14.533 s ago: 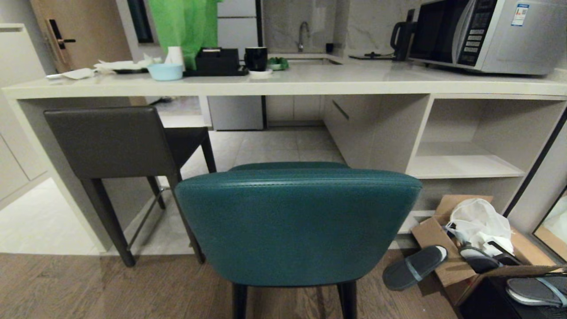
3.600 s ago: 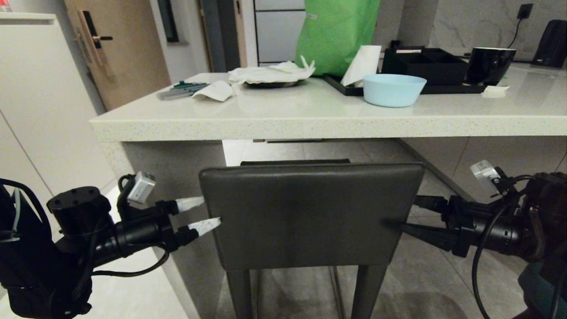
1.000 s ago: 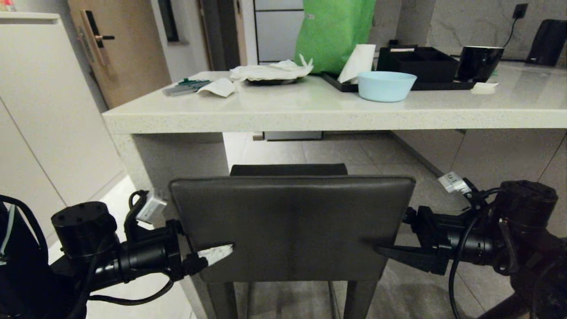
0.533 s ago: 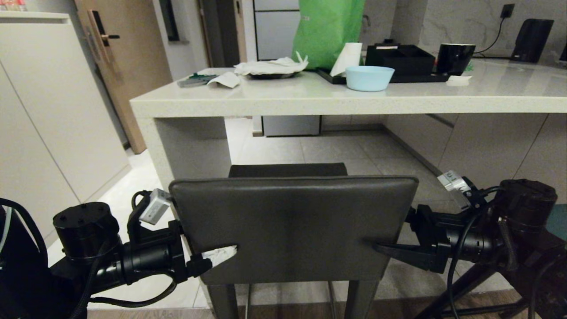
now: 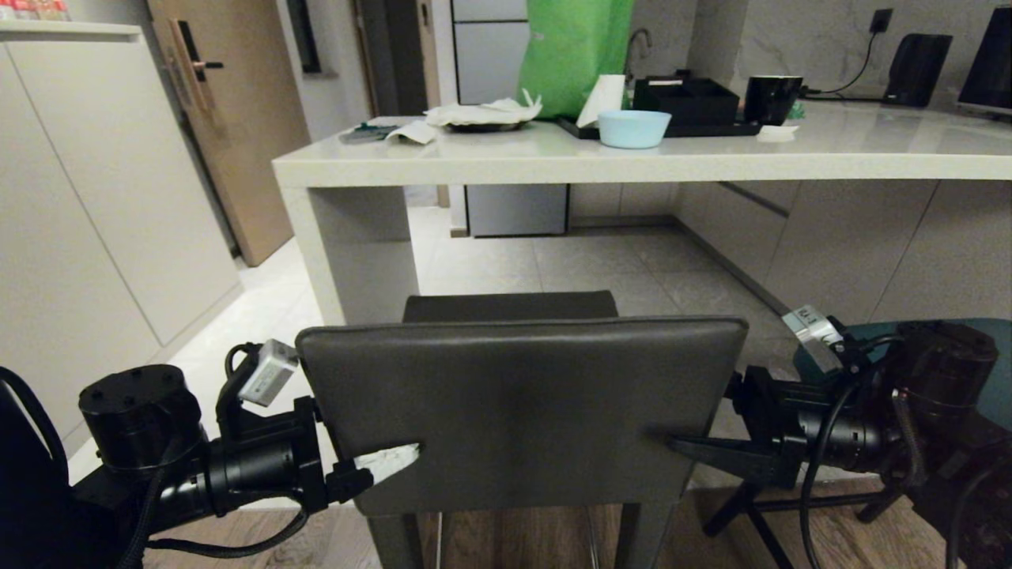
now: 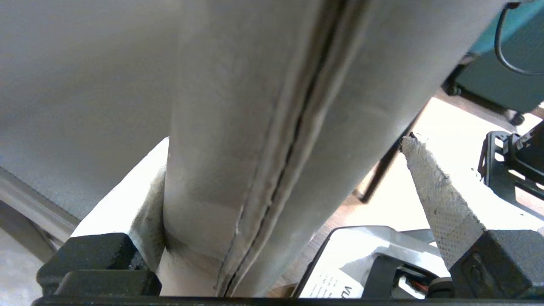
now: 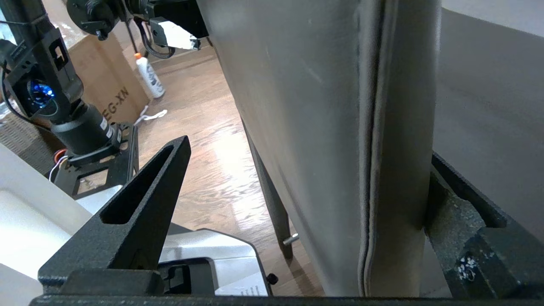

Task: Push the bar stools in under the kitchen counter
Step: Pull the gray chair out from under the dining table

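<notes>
1. The left claw [image 5: 371, 466], at the lower left of the head frame, stands spread wide across the left edge of the dark stool's backrest [image 5: 522, 411]; one white finger [image 5: 387, 461] lies over the rear face, and the left wrist view shows that finger clear of the leather with the edge between the two.
2. The right claw [image 5: 696, 450], lower right, is likewise spread apart across the backrest's right edge, one black finger [image 5: 704, 452] lying along the rear face; in the right wrist view [image 7: 297, 170] that finger stands off from the leather.
3. The dark grey stool fills the lower centre, its seat [image 5: 510, 306] pointing toward the surface [image 5: 632, 162], which runs across the upper half. The stool stands short of it, with tiled floor between.
4. The teal stool [image 5: 1000, 371] shows at the right, partly hidden behind the right arm.
5. On the surface sit a light blue bowl [image 5: 634, 128], a green bag [image 5: 573, 51], a black mug [image 5: 772, 98] and a black tray [image 5: 688, 103].
</notes>
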Motion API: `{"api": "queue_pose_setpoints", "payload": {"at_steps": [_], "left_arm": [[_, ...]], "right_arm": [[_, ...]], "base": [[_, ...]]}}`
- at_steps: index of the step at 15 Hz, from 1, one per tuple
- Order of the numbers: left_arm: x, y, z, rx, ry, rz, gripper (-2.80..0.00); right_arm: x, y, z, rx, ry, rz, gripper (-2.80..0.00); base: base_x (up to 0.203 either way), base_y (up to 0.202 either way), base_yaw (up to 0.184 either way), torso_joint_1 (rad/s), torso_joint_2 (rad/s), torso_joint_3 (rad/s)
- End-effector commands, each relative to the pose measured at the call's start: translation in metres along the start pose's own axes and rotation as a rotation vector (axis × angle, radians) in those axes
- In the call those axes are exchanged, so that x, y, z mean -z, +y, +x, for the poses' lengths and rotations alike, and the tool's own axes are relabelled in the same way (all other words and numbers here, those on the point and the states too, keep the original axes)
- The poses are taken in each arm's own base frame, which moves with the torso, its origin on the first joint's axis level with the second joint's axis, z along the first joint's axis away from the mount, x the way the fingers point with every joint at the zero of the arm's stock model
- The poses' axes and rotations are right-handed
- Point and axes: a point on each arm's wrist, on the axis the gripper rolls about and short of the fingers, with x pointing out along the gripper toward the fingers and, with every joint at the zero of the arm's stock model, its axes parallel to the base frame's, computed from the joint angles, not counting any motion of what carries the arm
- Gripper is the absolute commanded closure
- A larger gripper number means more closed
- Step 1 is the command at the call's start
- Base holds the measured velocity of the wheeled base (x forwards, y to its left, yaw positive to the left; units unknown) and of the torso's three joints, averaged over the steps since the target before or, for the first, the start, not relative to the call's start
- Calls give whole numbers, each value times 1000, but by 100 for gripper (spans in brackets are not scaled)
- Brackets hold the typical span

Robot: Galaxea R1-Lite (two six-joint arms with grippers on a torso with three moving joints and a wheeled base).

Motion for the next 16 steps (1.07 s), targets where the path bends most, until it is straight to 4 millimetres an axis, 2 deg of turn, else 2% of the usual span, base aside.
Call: {"api": "queue_pose_setpoints", "payload": {"at_steps": [1, 11, 16], "left_arm": [[-2, -1, -1, 5, -9, 11, -280], [-4, -2, -3, -5, -15, 14, -280], [-7, 3, -12, -49, -31, 18, -280]], "right_arm": [[-3, 1, 0, -6, -8, -15, -280], [-2, 2, -1, -8, -6, -13, -280], [-5, 2, -4, 16, -13, -13, -280]], "base": [[-194, 0, 0, 2, 2, -2], [-186, 0, -2, 1, 2, 3], [0, 0, 0, 0, 0, 0]]}}
